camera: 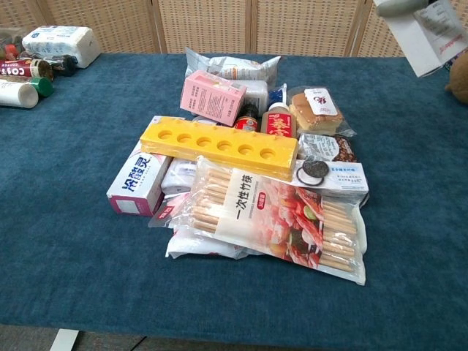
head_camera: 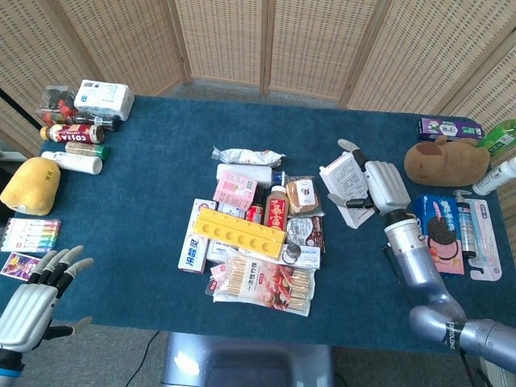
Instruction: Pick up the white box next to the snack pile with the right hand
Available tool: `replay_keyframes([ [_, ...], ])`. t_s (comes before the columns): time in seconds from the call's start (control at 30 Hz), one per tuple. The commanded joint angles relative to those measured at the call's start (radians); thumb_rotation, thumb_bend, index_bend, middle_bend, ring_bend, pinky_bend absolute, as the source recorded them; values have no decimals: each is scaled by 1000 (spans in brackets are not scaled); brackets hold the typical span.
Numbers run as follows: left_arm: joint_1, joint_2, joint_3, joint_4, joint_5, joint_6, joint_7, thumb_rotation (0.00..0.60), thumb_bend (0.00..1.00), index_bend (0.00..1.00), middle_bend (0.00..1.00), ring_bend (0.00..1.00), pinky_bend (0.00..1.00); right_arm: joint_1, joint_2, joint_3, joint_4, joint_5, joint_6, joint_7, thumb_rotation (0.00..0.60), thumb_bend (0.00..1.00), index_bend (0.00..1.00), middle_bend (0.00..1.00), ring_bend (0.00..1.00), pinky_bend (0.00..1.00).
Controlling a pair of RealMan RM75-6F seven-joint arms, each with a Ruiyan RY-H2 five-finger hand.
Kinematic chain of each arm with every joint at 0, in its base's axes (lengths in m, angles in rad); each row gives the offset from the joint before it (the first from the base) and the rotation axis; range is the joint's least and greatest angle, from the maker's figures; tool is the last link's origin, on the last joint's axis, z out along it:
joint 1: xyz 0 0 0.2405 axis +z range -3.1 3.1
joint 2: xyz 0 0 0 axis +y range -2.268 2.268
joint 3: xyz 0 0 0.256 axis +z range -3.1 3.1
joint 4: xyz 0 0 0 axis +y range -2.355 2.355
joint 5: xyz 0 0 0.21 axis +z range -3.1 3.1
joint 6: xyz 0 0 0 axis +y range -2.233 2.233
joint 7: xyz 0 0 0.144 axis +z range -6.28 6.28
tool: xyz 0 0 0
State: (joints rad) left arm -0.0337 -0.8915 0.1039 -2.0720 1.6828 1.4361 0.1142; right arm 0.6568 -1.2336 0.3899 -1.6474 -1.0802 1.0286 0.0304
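My right hand holds the white box, a flat carton with printed text, lifted off the blue table to the right of the snack pile. In the chest view only the box's lower part shows at the top right edge, with a fingertip above it. The pile holds a yellow tray with holes, a pink box and a chopstick bag. My left hand hovers at the near left table edge, fingers spread, holding nothing.
At the right lie a brown plush, an Oreo pack and a toothbrush pack. Bottles, a tissue pack, a yellow plush and markers line the left side.
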Motion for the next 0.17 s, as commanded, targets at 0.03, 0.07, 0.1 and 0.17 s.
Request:
replay_keyframes([
  [0.03,2,2,1,6,2,4,-9,600,137,166,0,0,0,-2,15,8,-32,-1,21,-19,600,232,126,536,853,908],
  [0.07,3,3,2,8,2,5,-14,600,136,166,0,0,0,-1,16,9,-38,-1,27,-24,600,233,125,536,852,908],
  [0.1,4,3,2,12,2,7,-19,600,137,166,0,0,0,0,17,9,-47,-2,32,-29,600,234,125,536,852,908],
  [0.17,5,2,3,18,2,8,-27,600,136,166,0,0,0,1,18,10,-57,-3,41,-36,600,235,123,536,852,908],
])
